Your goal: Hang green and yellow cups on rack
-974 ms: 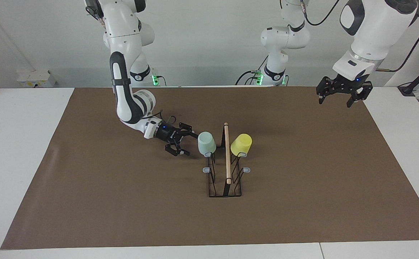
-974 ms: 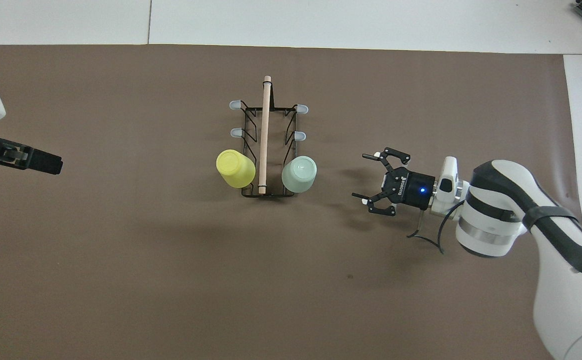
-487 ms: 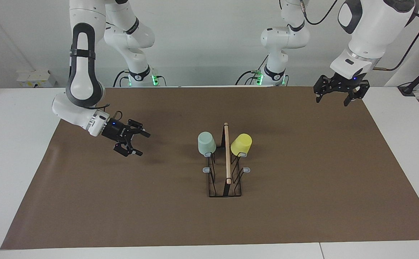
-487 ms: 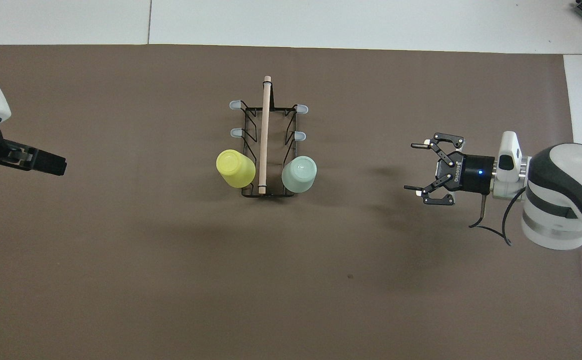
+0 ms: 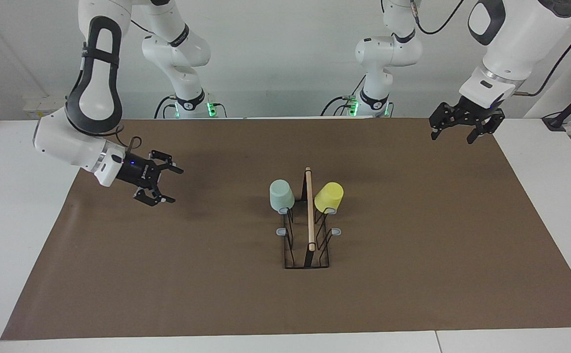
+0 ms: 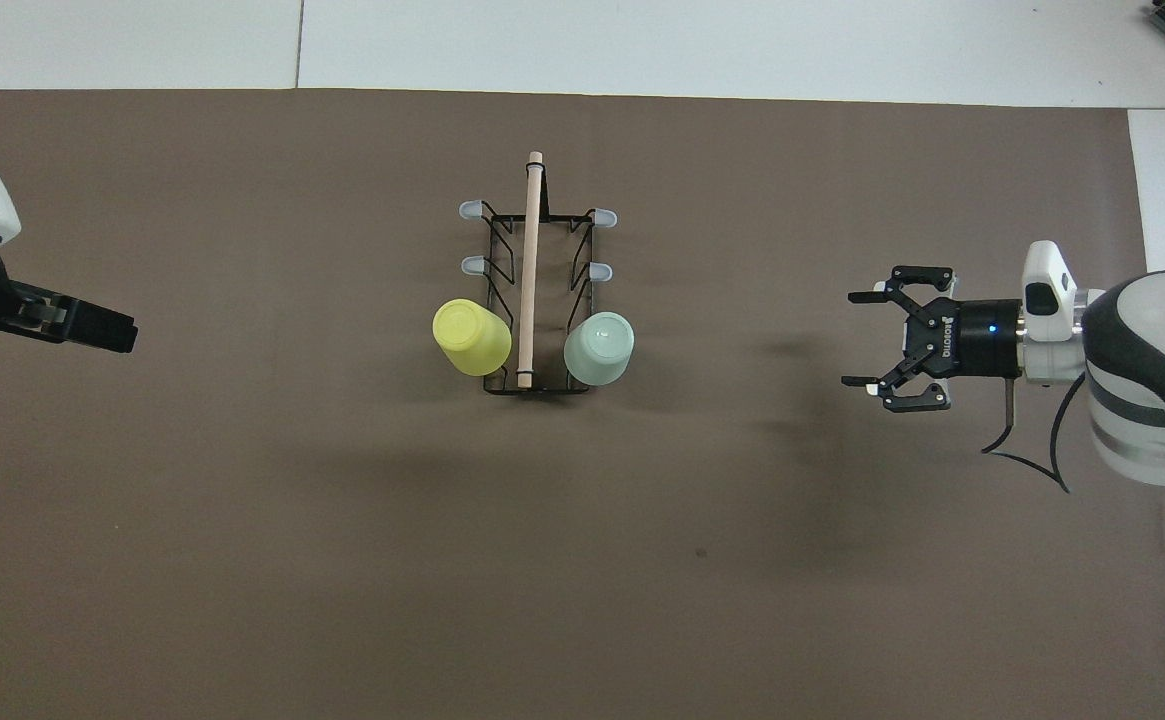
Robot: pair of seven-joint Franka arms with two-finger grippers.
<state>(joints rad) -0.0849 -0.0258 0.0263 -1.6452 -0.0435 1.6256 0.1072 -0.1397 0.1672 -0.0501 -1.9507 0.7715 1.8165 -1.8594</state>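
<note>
The black wire rack (image 5: 310, 215) (image 6: 531, 270) with its wooden rod stands mid-table. A mint green cup (image 5: 281, 195) (image 6: 599, 347) hangs upside down on the peg nearest the robots, on the side toward the right arm's end. The yellow cup (image 5: 329, 196) (image 6: 471, 336) hangs the same way on the matching peg toward the left arm's end. My right gripper (image 5: 175, 186) (image 6: 857, 340) is open and holds nothing, raised over the mat, well apart from the green cup. The left gripper (image 5: 454, 139) (image 6: 122, 330) waits open and raised over the mat's edge by the left arm.
A brown mat (image 5: 412, 245) covers most of the white table. Several grey-tipped pegs (image 5: 280, 231) (image 6: 470, 265) on the rack carry nothing. A blue object shows at the table's edge by the left arm's end.
My right gripper has drawn back from beside the green cup toward the right arm's end of the table, staying open. Both cups stay on their pegs. The left gripper hardly shifted.
</note>
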